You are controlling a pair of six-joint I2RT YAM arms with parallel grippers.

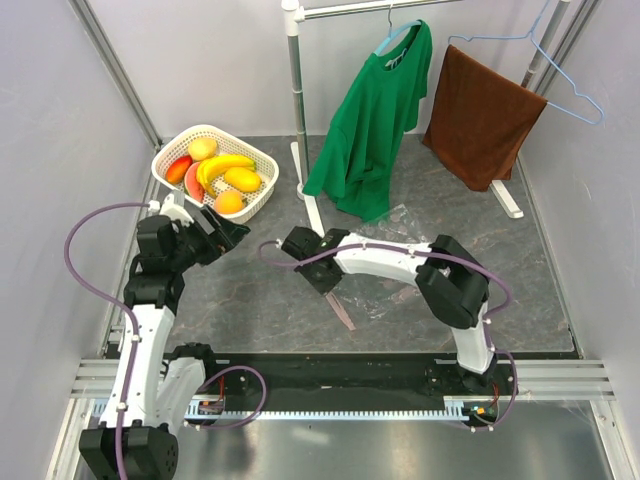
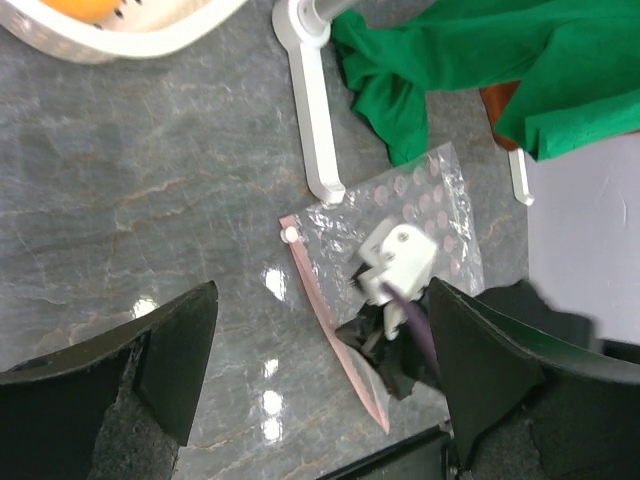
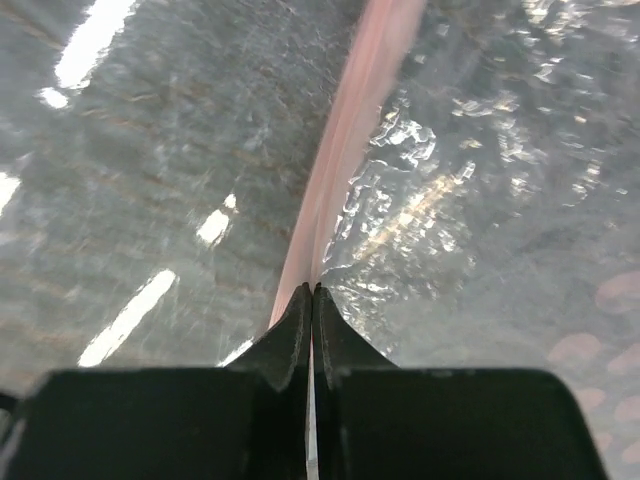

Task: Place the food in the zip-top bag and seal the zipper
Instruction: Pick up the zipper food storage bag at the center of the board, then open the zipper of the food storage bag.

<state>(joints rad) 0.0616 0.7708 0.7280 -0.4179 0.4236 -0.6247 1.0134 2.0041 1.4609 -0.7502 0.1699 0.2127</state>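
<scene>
The right end effector (image 3: 312, 292) is clenched on the zipper (image 3: 350, 140), which runs straight ahead along the zip-top bag (image 2: 430, 195), flat on the desk (image 1: 250, 300). The food (image 1: 222, 170) lies in the basket (image 1: 262, 192) — just beyond the released left end effector (image 1: 228, 232).

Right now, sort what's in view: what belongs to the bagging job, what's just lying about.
Job: yellow, orange and red toy fruits; clear dotted plastic zip-top bag; its pinkish zipper strip, pinched in the right hand; open left hand.

Lying about: white lattice basket holding the fruits; green T-shirt; brown towel; white clothes rack.
</scene>
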